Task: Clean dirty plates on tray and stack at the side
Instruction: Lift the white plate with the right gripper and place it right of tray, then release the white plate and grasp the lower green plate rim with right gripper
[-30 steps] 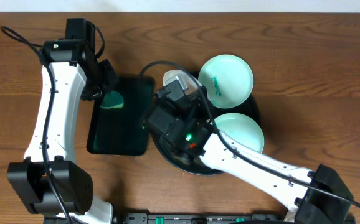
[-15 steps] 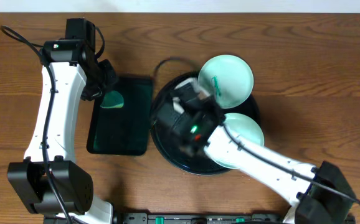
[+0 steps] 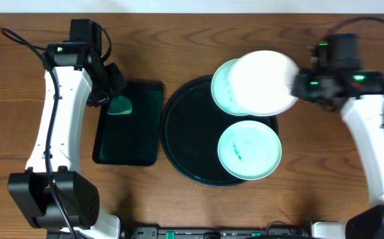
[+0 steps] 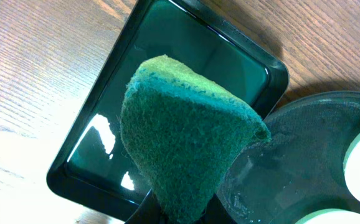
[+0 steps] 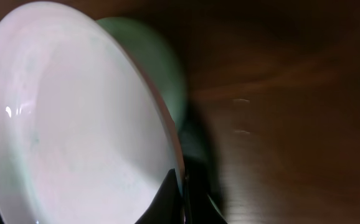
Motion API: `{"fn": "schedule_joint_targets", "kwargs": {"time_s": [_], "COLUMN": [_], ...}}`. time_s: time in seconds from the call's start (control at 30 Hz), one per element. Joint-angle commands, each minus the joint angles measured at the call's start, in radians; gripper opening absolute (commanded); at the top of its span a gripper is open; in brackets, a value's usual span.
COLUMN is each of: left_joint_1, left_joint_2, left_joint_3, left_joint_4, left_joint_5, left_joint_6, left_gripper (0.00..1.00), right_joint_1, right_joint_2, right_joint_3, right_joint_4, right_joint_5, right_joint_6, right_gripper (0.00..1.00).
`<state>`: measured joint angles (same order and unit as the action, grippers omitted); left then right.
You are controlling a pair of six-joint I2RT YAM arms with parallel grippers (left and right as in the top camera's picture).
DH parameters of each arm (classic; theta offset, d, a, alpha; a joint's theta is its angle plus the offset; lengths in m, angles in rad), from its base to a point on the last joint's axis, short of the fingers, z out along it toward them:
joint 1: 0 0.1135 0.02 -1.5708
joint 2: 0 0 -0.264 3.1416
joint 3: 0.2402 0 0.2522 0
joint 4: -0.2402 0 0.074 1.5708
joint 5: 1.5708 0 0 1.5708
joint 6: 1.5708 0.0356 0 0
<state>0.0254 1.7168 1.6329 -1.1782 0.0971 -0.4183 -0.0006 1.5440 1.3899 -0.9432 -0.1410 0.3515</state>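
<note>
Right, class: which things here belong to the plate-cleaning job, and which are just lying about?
Job: white plate in right claw; upper mint plate; lower mint plate; round black tray; green sponge in left claw.
Lying about: rectangular black tray.

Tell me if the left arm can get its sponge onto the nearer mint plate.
Probably yes. The nearer mint plate lies uncovered on the round tray, only bare tray between it and the sponge in the left gripper; the right gripper holds the white plate farther back.
</note>
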Motion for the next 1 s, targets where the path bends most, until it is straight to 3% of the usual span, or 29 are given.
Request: {"fn": "schedule_joint_targets", "kwargs": {"time_s": [0.0,0.23,0.3,0.57,0.6,0.63,0.7,0.83,0.97], "left_joint_1": [0.002,0.002,0.002,0.002,0.002,0.002,0.002,0.002,0.002], "left_joint_2": [0.002,0.002,0.002,0.002,0.002,0.002,0.002,0.002,0.002], "left_joint_3": [-0.006,-0.006,-0.006,-0.006,-0.006,-0.006,-0.006,-0.006,-0.006], "left_joint_4": [-0.003,-0.003,-0.003,-0.002,-0.002,-0.002,0.005,0.009,0.009], "left_joint_5": [-0.020,-0.020,-0.020,-0.020,-0.020,-0.020,-0.020,-0.020,-0.020], "left_joint_6": [-0.002,-0.002,-0.002,-0.002,-0.002,-0.002,-0.002,-0.002,-0.002], "left_gripper": [0.07,0.08,0.07,0.07,0.08,0.07,0.08,0.07,0.07], "right_joint_1": [-0.169,-0.361,-0.393,-0.400,-0.400,-0.400,-0.400,-0.393,-0.375], "right_joint_2": [-0.001,0.001,0.001,0.002,0.005,0.008,0.016,0.016,0.015], "right_joint_3": [-0.034,-0.250,-0.369,-0.611,-0.626,-0.634,-0.635,-0.603,-0.485], "right_joint_4": [-0.018,0.139,0.274,0.636,0.667,0.686,0.705,0.650,0.423], "right_joint_5": [-0.023,-0.024,-0.023,0.032,0.032,0.035,0.039,-0.008,-0.082], "right_joint_6": [-0.058,-0.049,-0.049,0.000,-0.001,-0.001,-0.001,-0.035,-0.069], "right_gripper": [0.01,0.01,0.01,0.01,0.02,0.09,0.29,0.35,0.37]}}
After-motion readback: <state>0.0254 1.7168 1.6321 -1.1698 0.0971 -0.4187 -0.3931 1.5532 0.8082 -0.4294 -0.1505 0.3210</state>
